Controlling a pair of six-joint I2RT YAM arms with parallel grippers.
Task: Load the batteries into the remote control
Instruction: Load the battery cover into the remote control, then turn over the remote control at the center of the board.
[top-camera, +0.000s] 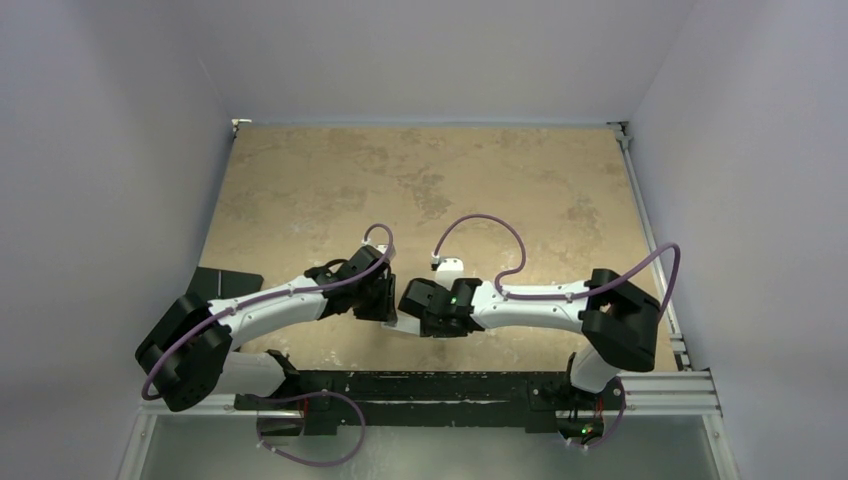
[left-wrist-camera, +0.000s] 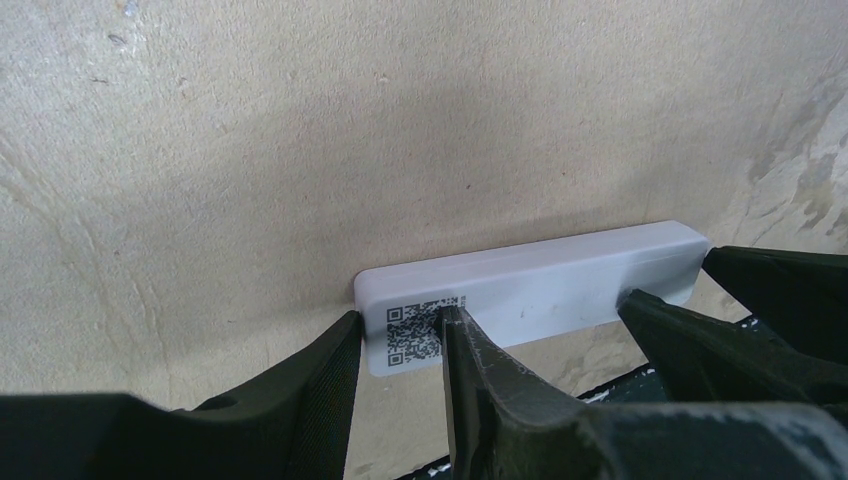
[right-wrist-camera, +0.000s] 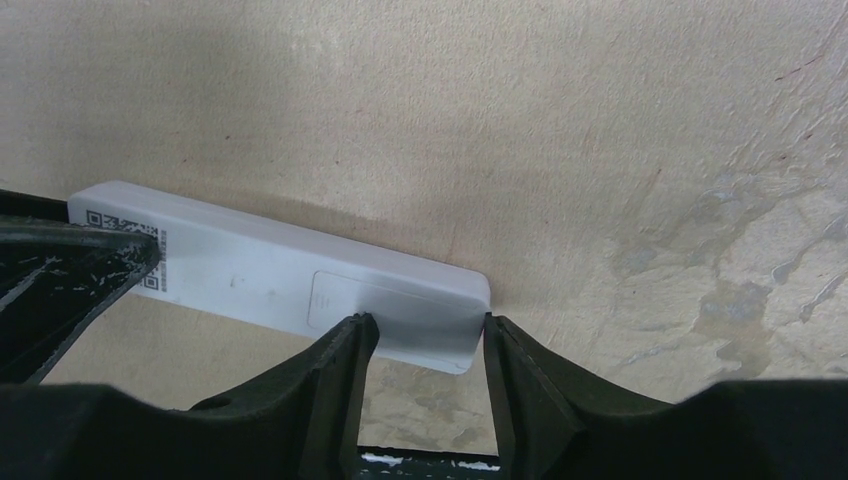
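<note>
Entry: remote control (left-wrist-camera: 560, 285), a slim white bar with its back toward both wrist cameras, set directly ahead of the two end effectors and spanning the gap between them. Its long axis runs from one gripper to the other. It sits over the tan mottled table (top-camera: 330, 180) with a shadow close behind its far edge; whether it rests on the surface or is raised just off it cannot be told. Left gripper (left-wrist-camera: 400, 318): jaws parted, placed at the label end of the bar. One fingertip stands at the bar's end corner and the other fingertip (left-wrist-camera: 470, 350) overlaps the QR-code label (left-wrist-camera: 415, 335). One is at the end, the other on the broad face, and the bar's end is held between them. Right gripper (right-wrist-camera: 425, 325): jaws likewise parted, placed at the opposite end. One finger (right-wrist-camera: 335, 375) sits over the faint rectangular outline of the cover panel (right-wrist-camera: 365, 300), the other at the rounded end corner. Whether the right gripper presses on the bar cannot be told. Each wrist view shows the other gripper's dark fingers at the far end of the remote. From overhead the two grippers meet almost tip to tip, and the remote is mostly hidden beneath them. Fittings: a purple cable (top-camera: 480, 222) loops above each wrist, and a black rail (top-camera: 420, 385) crosses on the base side of both grippers.
</note>
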